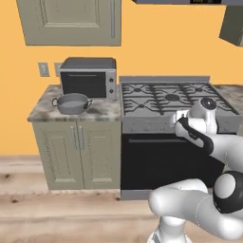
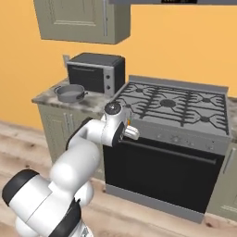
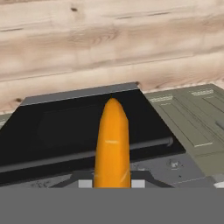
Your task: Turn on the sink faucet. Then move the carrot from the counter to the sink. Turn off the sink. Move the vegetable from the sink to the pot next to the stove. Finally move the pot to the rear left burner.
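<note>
The orange carrot [image 3: 112, 144] sticks out from between my gripper's [image 3: 112, 183] two small tips, which are shut on it, pointing down over the black oven door [image 3: 52, 131]. My gripper [image 2: 130, 131] hangs at the front left corner of the stove [image 2: 172, 105], and a sliver of the orange carrot [image 2: 128, 121] shows at the hand. From the left base view, the gripper [image 1: 181, 118] sits at the stove's [image 1: 171, 97] front edge. The dark-grey pot [image 1: 72, 103] [image 2: 70, 92] stands apart on the counter [image 1: 42, 110], left of the stove. The rear left burner [image 1: 137, 88] is bare.
A black-and-silver microwave [image 1: 88, 77] [image 2: 96, 71] stands behind the pot against the wall. Olive cabinet doors [image 3: 192, 118] flank the oven, above a wooden floor [image 3: 109, 39]. Upper cabinets [image 1: 71, 21] hang over the counter.
</note>
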{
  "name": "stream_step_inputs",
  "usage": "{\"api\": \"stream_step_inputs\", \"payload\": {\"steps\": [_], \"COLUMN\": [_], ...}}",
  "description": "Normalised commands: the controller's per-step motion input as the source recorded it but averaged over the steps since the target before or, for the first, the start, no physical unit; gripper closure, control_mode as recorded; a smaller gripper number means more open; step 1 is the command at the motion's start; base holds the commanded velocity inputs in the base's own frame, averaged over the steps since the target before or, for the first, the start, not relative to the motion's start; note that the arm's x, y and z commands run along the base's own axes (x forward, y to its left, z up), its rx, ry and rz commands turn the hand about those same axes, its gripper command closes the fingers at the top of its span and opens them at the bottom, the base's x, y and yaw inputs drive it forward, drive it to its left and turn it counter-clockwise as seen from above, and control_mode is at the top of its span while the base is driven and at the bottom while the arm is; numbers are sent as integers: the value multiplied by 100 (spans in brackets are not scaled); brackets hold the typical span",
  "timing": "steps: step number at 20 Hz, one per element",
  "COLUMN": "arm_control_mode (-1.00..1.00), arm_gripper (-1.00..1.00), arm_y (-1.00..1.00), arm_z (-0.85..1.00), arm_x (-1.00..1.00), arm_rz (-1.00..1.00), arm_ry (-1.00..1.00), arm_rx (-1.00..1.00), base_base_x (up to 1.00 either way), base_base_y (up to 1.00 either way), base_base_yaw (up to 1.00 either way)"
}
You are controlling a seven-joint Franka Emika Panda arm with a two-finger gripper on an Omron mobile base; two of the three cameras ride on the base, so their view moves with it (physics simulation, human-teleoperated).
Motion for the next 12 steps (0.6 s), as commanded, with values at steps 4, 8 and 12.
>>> {"api": "stream_step_inputs", "payload": {"steps": [4, 8, 12], "arm_control_mode": [100, 100, 100], "arm_gripper": [100, 100, 100], "arm_y": [0, 0, 0], "arm_z": [0, 0, 0], "arm_x": [0, 0, 0], "arm_rz": [0, 0, 0], "arm_ry": [0, 0, 0], "arm_rx": [0, 0, 0], "base_base_x": [74, 52, 50], "base_base_y": [49, 60, 59], "base_base_yaw": [-16, -14, -13]}}
